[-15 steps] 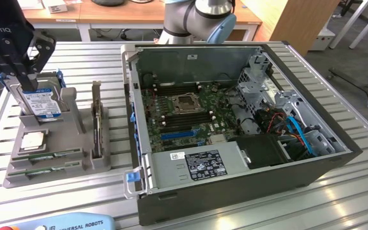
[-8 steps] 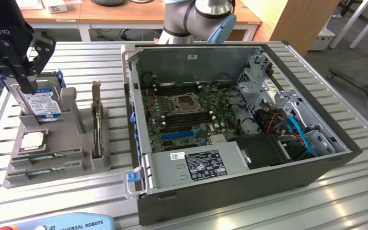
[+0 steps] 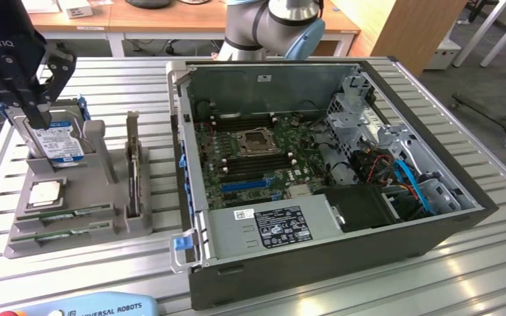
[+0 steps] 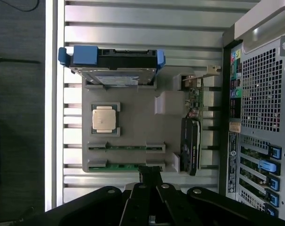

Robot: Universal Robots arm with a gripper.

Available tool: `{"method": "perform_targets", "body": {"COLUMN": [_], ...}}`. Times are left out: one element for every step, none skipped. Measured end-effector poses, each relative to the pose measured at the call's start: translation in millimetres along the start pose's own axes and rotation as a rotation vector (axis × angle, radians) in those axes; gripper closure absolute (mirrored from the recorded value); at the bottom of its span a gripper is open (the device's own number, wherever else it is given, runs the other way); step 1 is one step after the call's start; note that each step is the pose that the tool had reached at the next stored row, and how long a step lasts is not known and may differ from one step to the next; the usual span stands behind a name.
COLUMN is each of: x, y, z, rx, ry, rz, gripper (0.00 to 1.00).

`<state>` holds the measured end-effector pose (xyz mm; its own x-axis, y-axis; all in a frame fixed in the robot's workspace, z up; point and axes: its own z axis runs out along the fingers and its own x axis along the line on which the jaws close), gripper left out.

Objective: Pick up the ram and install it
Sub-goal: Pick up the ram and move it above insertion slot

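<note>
Two green ram sticks [image 3: 68, 212] [image 4: 126, 147] lie in slots at the front of a grey holder tray [image 3: 103, 217] [image 4: 142, 127], the second one [image 3: 64, 232] [image 4: 125, 165] beside the first. My black gripper [image 3: 39, 118] [image 4: 149, 172] hangs above the tray with its fingers shut and nothing between them. In the wrist view its fingertips sit over the tray's edge by the outer ram stick. The open computer case [image 3: 323, 151] shows its motherboard [image 3: 253, 141] with long black memory slots around the processor socket.
The tray also holds a hard drive with blue rails [image 3: 57, 141] [image 4: 112, 61], a square silver processor [image 3: 44, 193] [image 4: 105, 118] and a dark expansion card [image 3: 132, 171] [image 4: 190, 146] standing on edge. The case's back panel [image 4: 260, 94] rises close beside the tray.
</note>
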<state>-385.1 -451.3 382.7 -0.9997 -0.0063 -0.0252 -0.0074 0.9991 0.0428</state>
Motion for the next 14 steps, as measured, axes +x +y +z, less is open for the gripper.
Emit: {"method": "perform_targets", "body": {"x": [0.0, 0.0, 0.0, 0.0, 0.0, 0.0, 0.0, 0.0, 0.0, 0.0, 0.0, 0.0, 0.0, 0.0], "y": [0.0, 0.0, 0.0, 0.0, 0.0, 0.0, 0.0, 0.0, 0.0, 0.0, 0.0, 0.0, 0.0, 0.0], "z": [0.0, 0.1, 0.1, 0.2, 0.2, 0.3, 0.3, 0.4, 0.4, 0.5, 0.5, 0.6, 0.6, 0.6], "rx": [-0.0004, -0.0008, -0.0013, -0.0018, -0.0022, -0.0027, -0.0031, -0.0036, -0.0041, -0.0046, -0.0050, -0.0055, -0.0059, -0.0064], "ry": [0.0006, 0.0013, 0.0020, 0.0028, 0.0036, 0.0043, 0.0051, 0.0059, 0.0067, 0.0074, 0.0082, 0.0090, 0.0097, 0.0105], "rz": [-0.014, -0.031, -0.049, -0.067, -0.085, -0.103, -0.121, -0.140, -0.158, -0.176, -0.194, -0.212, -0.230, -0.249], "gripper": [0.90, 0.90, 0.90, 0.90, 0.90, 0.90, 0.90, 0.90, 0.90, 0.90, 0.90, 0.90, 0.90, 0.90]}}
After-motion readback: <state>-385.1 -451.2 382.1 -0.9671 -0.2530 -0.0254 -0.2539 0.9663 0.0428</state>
